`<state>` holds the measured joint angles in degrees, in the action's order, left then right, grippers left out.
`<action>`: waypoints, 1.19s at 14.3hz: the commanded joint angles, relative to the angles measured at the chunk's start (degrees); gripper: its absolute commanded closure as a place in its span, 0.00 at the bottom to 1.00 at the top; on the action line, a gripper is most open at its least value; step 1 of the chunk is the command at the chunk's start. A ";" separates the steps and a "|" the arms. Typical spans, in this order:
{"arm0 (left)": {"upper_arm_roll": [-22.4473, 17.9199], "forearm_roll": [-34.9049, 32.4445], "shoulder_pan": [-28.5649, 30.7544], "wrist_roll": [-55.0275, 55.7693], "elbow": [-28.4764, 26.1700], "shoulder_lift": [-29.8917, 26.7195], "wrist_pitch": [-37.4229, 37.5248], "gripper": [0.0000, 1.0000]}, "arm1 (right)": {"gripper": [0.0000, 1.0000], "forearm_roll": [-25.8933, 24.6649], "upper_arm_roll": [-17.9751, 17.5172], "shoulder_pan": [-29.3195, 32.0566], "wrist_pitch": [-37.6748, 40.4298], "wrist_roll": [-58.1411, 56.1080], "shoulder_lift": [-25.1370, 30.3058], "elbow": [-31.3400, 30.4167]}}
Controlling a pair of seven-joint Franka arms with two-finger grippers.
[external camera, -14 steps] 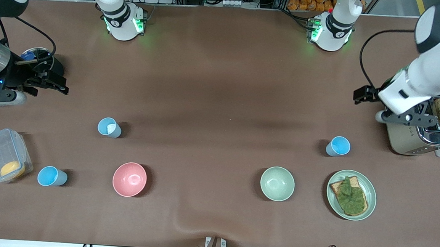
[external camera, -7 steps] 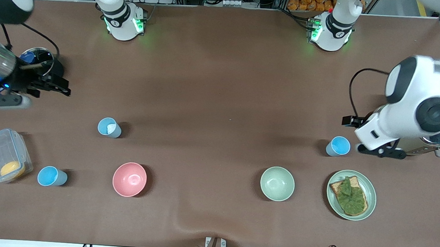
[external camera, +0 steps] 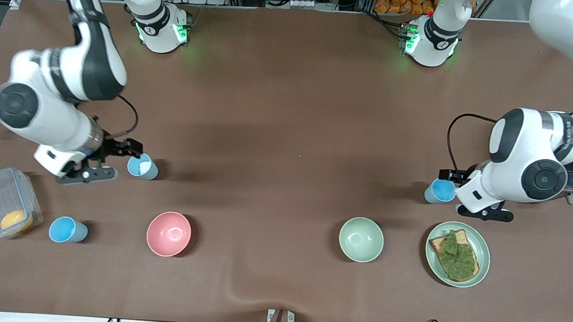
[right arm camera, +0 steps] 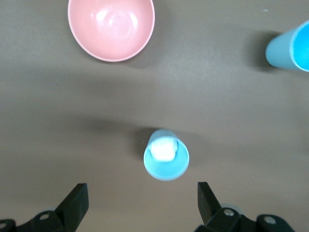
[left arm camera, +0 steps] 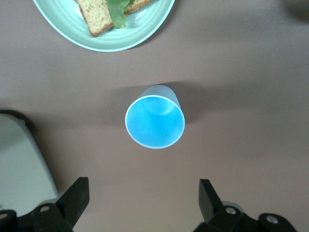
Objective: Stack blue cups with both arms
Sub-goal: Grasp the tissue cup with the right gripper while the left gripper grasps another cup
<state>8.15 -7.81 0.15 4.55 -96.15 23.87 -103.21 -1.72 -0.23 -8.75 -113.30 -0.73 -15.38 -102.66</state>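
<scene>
Both swung in: left gripper spread wide above cup, right gripper spread wide above cup; white lump inside, clear by wrist view.

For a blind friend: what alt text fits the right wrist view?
The right arm's open tool hangs over a blue cup holding something white. A pink bowl and another blue cup stand apart on the brown table.

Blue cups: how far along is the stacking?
Done: nothing stacked; all three cups stand apart on the table. In hand: the right gripper, open, is lined up on the cup with something white inside; the left gripper, open, is lined up on the cup near the sandwich plate. Neither is gripped. Left: grasp, lift, nest them, and the cup by the clear container is untouched.
</scene>
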 commanded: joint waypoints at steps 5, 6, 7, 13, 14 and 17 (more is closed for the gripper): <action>0.47 0.43 1.87 -1.29 -9.40 -1.81 -13.31 0.00 | 0.00 -3.20 0.23 -0.13 -8.07 3.96 -5.80 -6.22; 0.47 0.43 2.22 -1.29 -9.93 -1.46 -14.99 0.00 | 0.00 -3.21 0.31 -0.30 -8.42 4.33 -5.71 -7.63; 0.47 0.34 2.31 -1.29 -10.46 -1.02 -16.66 0.00 | 0.00 -3.21 0.23 -0.30 -8.51 4.59 -5.54 -8.86; 0.38 0.26 3.01 -1.82 -12.13 1.88 -19.40 0.00 | 0.00 -3.21 0.23 -2.41 -16.14 9.25 -7.11 -13.35; 0.38 0.26 3.01 -1.82 -12.13 2.06 -19.40 0.00 | 0.37 -3.29 0.23 -2.41 -16.94 9.25 -7.47 -13.53; 0.38 0.26 3.10 -1.82 -12.05 2.24 -19.49 0.00 | 0.79 -6.80 0.23 -2.42 -17.82 9.25 -8.35 -13.09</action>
<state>8.13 -7.81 2.61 4.41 -107.92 26.42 -122.06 -5.52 -0.10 -11.07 -129.95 6.97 -23.58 -115.51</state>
